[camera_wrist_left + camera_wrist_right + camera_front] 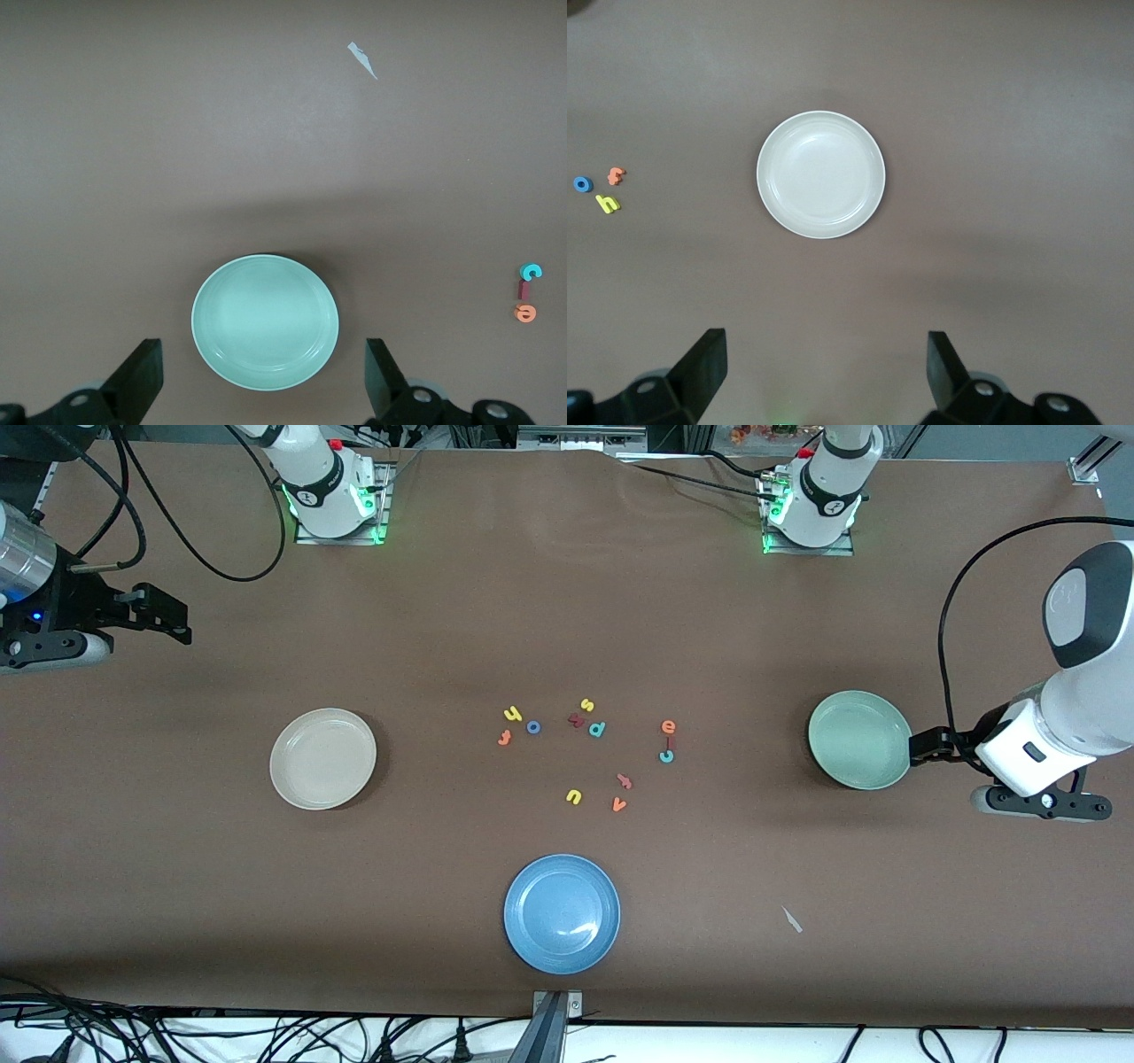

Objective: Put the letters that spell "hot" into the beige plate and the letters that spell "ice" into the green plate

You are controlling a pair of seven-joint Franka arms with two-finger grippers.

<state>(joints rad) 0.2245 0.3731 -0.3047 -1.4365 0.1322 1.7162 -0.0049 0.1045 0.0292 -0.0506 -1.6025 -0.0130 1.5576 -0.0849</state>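
Observation:
The yellow h [513,714], orange t [504,737] and blue o [533,727] lie close together mid-table. The orange e [668,727], dark red i [671,740] and teal c [666,756] form a short row toward the left arm's end. The beige plate [323,759] and the green plate [859,740] are both empty. My left gripper [926,746] hangs open by the green plate's [265,321] rim, with nothing between its fingers. My right gripper [164,615] is open and empty over bare table, away from the beige plate [821,174].
An empty blue plate [562,913] sits nearest the front camera. Spare letters lie among the others: yellow s [586,705], teal p [597,729], yellow u [574,796], orange v [619,805]. A pale scrap [792,919] lies on the brown table.

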